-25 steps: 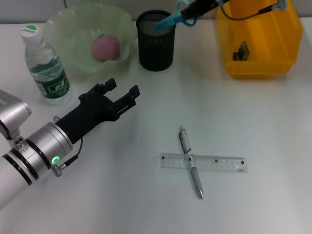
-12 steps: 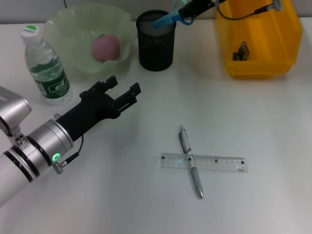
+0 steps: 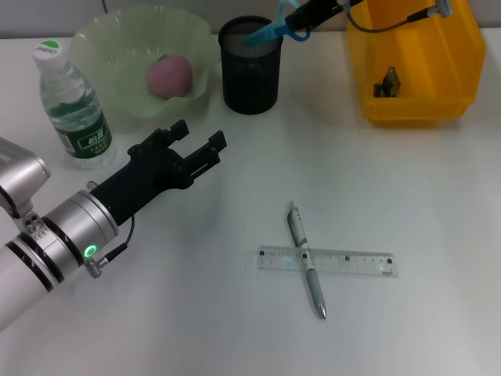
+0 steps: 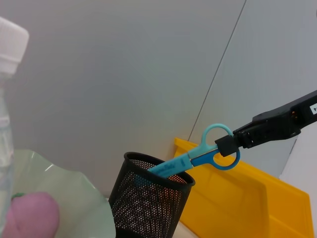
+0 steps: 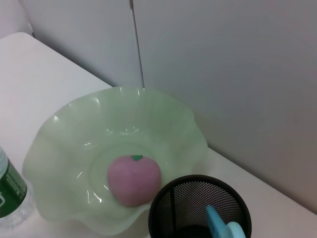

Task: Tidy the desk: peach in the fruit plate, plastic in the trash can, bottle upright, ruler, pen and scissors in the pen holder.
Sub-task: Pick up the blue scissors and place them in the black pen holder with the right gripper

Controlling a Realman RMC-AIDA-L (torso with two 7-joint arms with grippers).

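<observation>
Over the black mesh pen holder [image 3: 250, 66] my right gripper [image 3: 304, 16] is shut on the handle of the blue scissors [image 3: 270, 31], whose blades tilt down into the holder's mouth. The left wrist view shows the same: scissors [image 4: 190, 157] slanting into the pen holder [image 4: 148, 203]. My left gripper [image 3: 198, 138] hovers open and empty above the table, in front of the fruit plate [image 3: 117, 47]. The pink peach [image 3: 168, 77] lies in that plate. At far left the bottle [image 3: 74, 106] stands upright. Pen [image 3: 307, 262] and clear ruler [image 3: 327, 261] lie crossed on the table. Plastic [image 3: 389, 81] sits in the yellow trash can [image 3: 415, 110].
The trash can stands at the back right, close to the right arm's cable. The right wrist view looks down on the peach [image 5: 134, 179], the plate [image 5: 64, 148] and the holder's rim [image 5: 198, 186]. White table lies between the left gripper and the pen.
The right gripper has carried the scissors slightly left, blades still in the pen holder. The left gripper has crept a little upward.
</observation>
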